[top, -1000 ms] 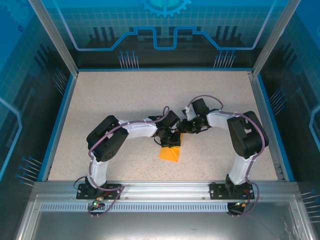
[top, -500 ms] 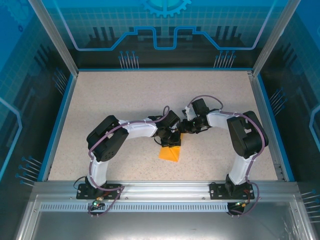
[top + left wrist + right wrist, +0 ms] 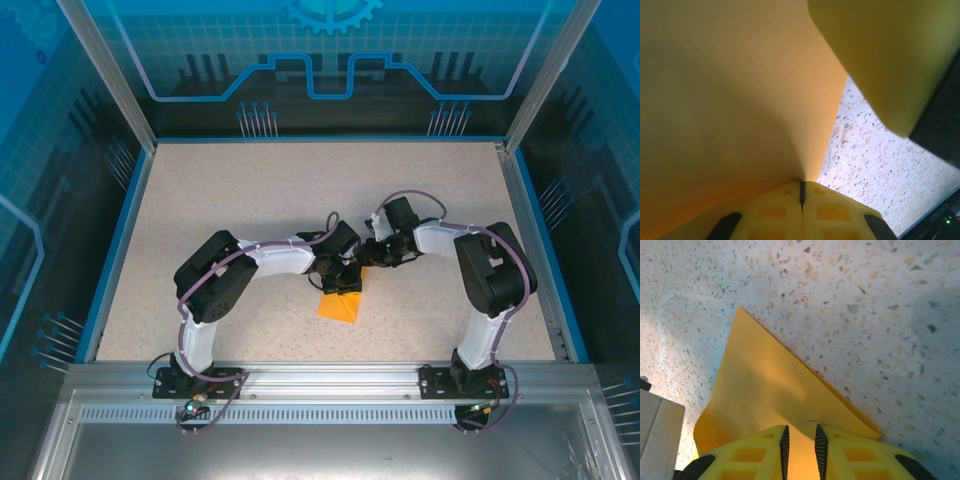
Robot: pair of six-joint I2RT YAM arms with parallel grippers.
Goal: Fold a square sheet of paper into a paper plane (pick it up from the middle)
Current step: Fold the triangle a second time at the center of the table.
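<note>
The square sheet of paper (image 3: 340,306) is orange and folded into a triangle, lying at the table's middle with one side lifted. My left gripper (image 3: 341,284) is shut on its raised edge; in the left wrist view the sheet (image 3: 730,100) rises straight out of the closed left gripper (image 3: 801,183). My right gripper (image 3: 366,262) meets it from the right. In the right wrist view the jaws of the right gripper (image 3: 800,434) stand a little apart over a folded corner of the sheet (image 3: 765,385), with orange paper showing in the gap. One yellow right finger (image 3: 890,60) looms close to the left wrist camera.
The speckled table (image 3: 250,200) is bounded by a blue rim and clear blue walls (image 3: 330,70). Both arms crowd together at the middle, wrists nearly touching. A pale part of the left arm (image 3: 655,427) sits at the lower left of the right wrist view.
The arms and the paper have stayed where they were. Nothing else visibly differs in the top view.
</note>
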